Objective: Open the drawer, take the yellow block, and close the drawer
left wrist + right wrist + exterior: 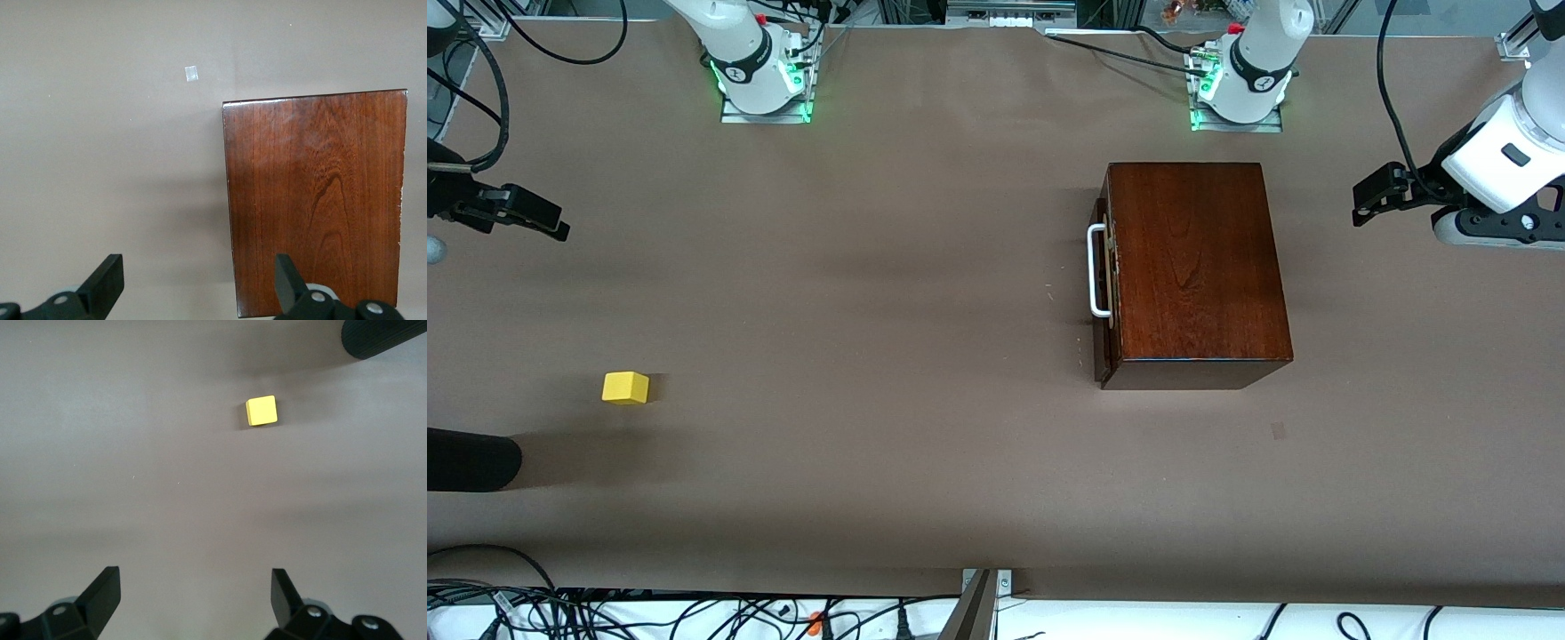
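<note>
Going across the front view from its nine o'clock edge: one right pincer hangs over the bare brown desk at the right arm's end, its two fingers spread wide with nothing between them. In the right wrist view both dark fingertips stand far apart above the desk.

At about eight o'clock in the front view lies one yellow block, flat on the desk, well apart from the wooden box and nearer to the front camera than the right pincer's spot. The right wrist view shows the same single cube, a shadow at one side. One black cylindrical object pokes in at the edge just beside it, nearer still to the camera.

Toward three o'clock sits one reddish-brown wooden box. Its one drawer is pushed almost fully in, only a narrow seam showing, with one white handle facing the right arm's end.

At the three o'clock edge, one left pincer hangs over the desk beside the box, wide and empty. Its wrist view looks down on the box top. One small pale patch marks the desk near the box.
</note>
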`<state>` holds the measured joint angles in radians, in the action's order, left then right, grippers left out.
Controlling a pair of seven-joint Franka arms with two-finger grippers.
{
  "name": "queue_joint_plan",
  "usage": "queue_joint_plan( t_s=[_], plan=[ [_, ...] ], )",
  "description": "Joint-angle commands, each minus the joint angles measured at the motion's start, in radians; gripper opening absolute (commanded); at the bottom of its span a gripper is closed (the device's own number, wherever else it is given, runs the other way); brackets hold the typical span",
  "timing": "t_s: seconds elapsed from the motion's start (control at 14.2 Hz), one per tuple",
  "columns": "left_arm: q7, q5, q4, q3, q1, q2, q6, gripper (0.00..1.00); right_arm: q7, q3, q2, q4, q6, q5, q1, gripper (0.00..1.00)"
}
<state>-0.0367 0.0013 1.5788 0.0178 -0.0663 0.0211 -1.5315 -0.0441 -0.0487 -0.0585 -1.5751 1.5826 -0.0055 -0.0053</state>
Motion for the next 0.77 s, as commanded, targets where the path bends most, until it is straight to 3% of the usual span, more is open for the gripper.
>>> queue_joint_plan(
  t_s=[0.0, 0.7],
  plan=[
    [-0.009, 0.014, -0.048, 0.004, -0.004, 0.028, 0.010, 1.00, 0.007, 0.004, 0.002, 0.007, -0.004, 0.015, -0.007, 1.00],
    [-0.005, 0.014, -0.051, 0.002, -0.004, 0.031, 0.013, 1.00, 0.009, 0.004, 0.002, 0.009, -0.004, 0.007, -0.007, 1.00]
  ],
)
